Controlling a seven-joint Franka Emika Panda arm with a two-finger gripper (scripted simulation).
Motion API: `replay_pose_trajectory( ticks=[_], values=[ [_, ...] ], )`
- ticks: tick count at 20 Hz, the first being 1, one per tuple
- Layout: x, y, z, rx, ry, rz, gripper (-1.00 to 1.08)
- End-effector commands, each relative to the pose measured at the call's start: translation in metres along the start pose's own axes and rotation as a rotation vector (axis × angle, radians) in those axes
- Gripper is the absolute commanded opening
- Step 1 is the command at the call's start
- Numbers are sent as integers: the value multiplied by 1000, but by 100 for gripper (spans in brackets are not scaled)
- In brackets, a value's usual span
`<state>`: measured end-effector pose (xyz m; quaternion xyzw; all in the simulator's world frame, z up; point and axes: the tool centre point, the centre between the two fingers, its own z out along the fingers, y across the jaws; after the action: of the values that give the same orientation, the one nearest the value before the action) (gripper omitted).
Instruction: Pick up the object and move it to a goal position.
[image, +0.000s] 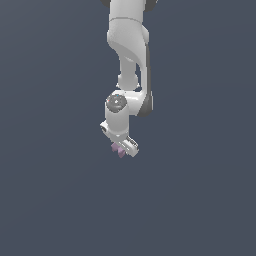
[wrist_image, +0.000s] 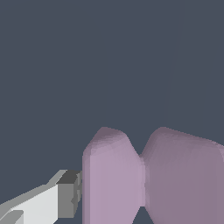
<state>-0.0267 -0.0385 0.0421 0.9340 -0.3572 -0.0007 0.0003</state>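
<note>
The fingers (1 visible at the wrist) grip the mauve block.

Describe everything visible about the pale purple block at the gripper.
The pale purple block is a small, matte, faceted solid, two bulging lobes pinched to a narrow waist like a bowtie. In the exterior view it peeks out just below the white gripper, far smaller than it. In the wrist view one grey-tipped finger sits against one lobe's side; the other finger is out of frame.

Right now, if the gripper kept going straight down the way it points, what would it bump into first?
The mauve bowtie-shaped block sits right at the gripper, one finger against its side. Beyond that, only plain dark background shows; depth is unclear.
</note>
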Motion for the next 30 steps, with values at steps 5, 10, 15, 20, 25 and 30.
replay_pose_trajectory(
  ticks=[5,10,15,20,25,30],
  values=[
    [0,0,1,1,1,0,-100],
    [0,0,1,1,1,0,-100],
    [-3,-6,-2,2,1,-1,-100],
    [-17,-24,-9,2,1,-1,-100],
    [-41,-57,-23,1,1,0,-100],
    [-73,-103,-42,1,1,0,-100]
  ],
)
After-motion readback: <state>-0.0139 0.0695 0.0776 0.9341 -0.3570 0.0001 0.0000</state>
